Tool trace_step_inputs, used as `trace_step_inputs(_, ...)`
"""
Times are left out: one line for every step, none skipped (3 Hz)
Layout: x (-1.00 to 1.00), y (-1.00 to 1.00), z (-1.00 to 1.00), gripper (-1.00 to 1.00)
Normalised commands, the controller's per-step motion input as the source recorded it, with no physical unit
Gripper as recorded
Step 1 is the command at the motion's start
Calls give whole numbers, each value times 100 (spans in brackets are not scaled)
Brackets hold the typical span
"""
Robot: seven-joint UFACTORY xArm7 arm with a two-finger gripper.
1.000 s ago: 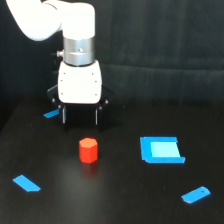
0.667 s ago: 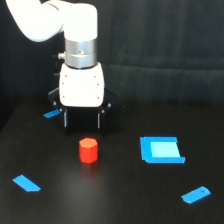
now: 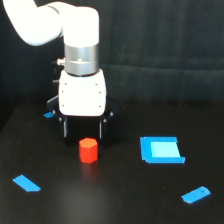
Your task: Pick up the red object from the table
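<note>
The red object [image 3: 88, 150] is a small red-orange hexagonal block standing upright on the black table [image 3: 115, 200]. My gripper [image 3: 83, 129] hangs from the white arm just behind and above the block. Its two dark fingers [image 3: 64, 128] point down and stand apart, wider than the block. The gripper is open and holds nothing. The block sits just in front of the gap between the fingers, nearer the camera, and is not touched.
A flat light-blue square piece [image 3: 161, 149] lies at the exterior view's right. A small blue strip [image 3: 26, 183] lies at the front left and another [image 3: 195, 194] at the front right. A blue bit [image 3: 48, 115] shows behind the gripper.
The gripper has moved toward the camera and downward, closing in on the red block. The block and the blue pieces have not moved.
</note>
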Motion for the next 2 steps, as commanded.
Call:
trace_step_inputs(-11,-88,2,88)
trace_step_inputs(2,-51,-20,97)
